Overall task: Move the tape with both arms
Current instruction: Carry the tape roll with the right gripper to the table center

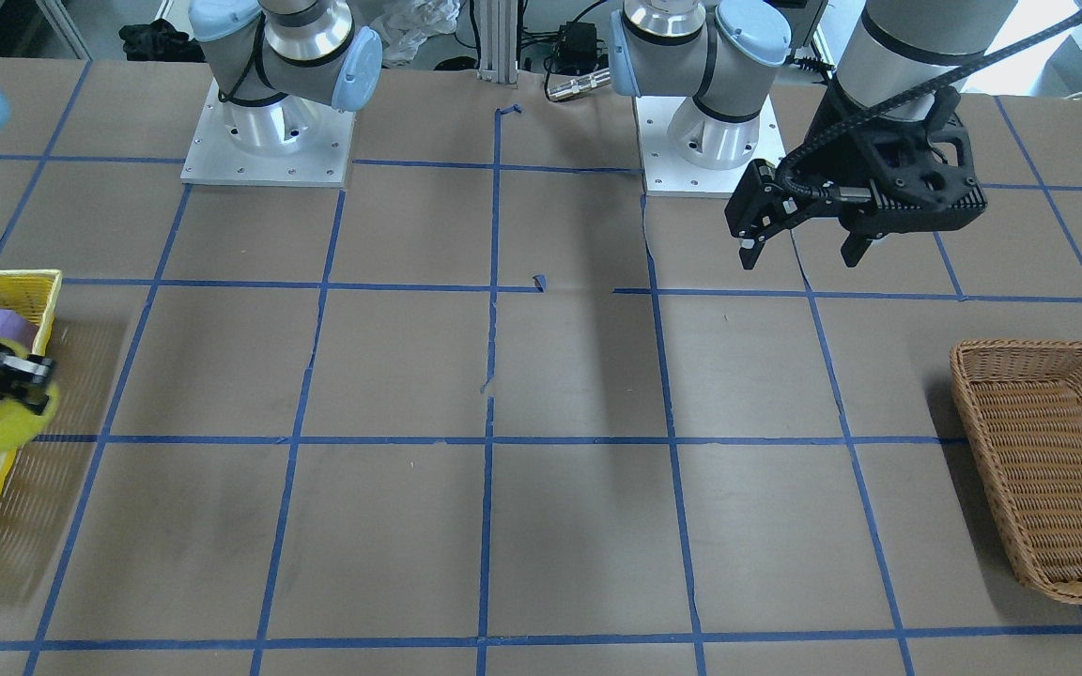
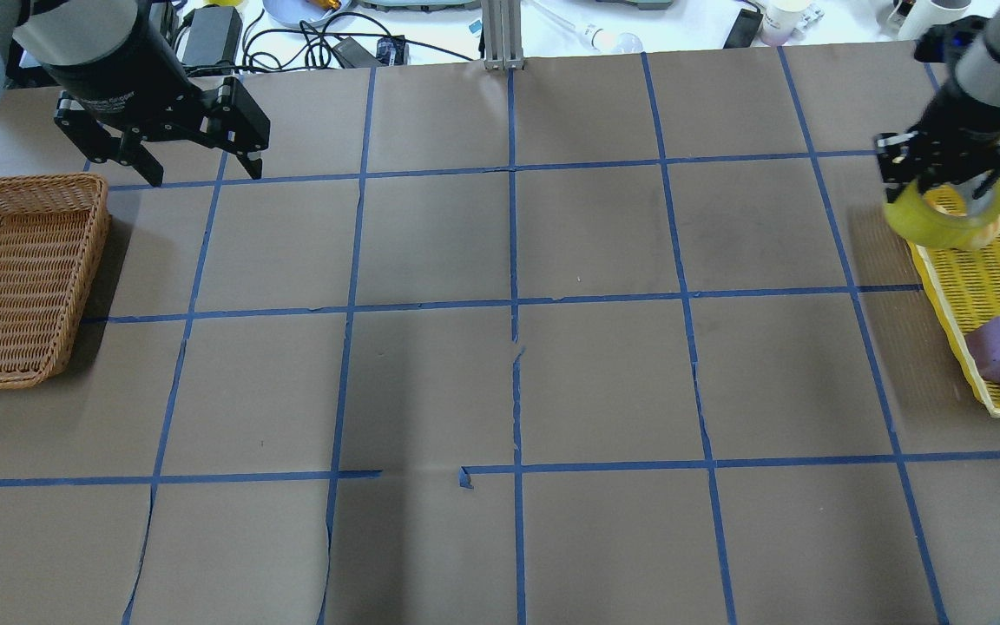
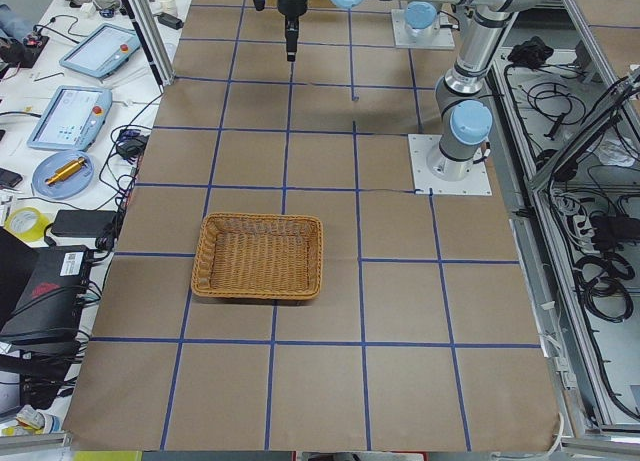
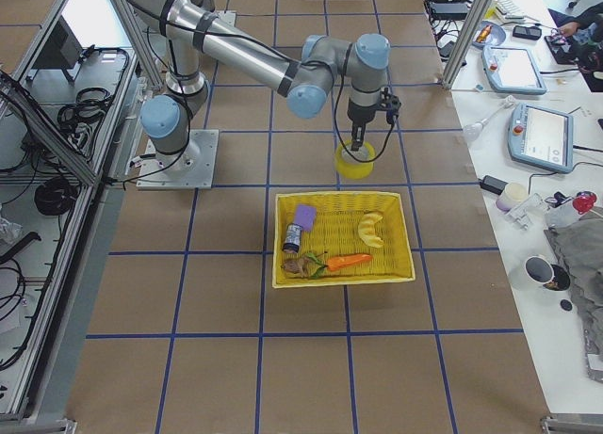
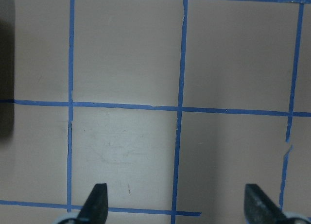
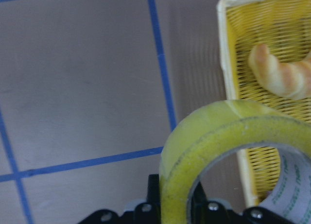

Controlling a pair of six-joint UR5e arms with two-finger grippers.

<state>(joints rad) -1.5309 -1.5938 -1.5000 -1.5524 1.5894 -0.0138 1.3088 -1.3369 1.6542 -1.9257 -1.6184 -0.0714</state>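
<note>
Right gripper (image 2: pixel 944 180) on glossy yellow tape ring (image 2: pixel 920 222)

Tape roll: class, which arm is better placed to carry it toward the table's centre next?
Right. The right gripper holds the tape by the yellow basket's edge; the left gripper hangs open, empty, far across the table.

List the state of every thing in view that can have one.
tape: held in the right end effector, above the yellow basket's rim.
right end effector: shut on the tape.
left end effector: open, empty.
wicker basket: empty.
yellow basket: holding several items.
</note>
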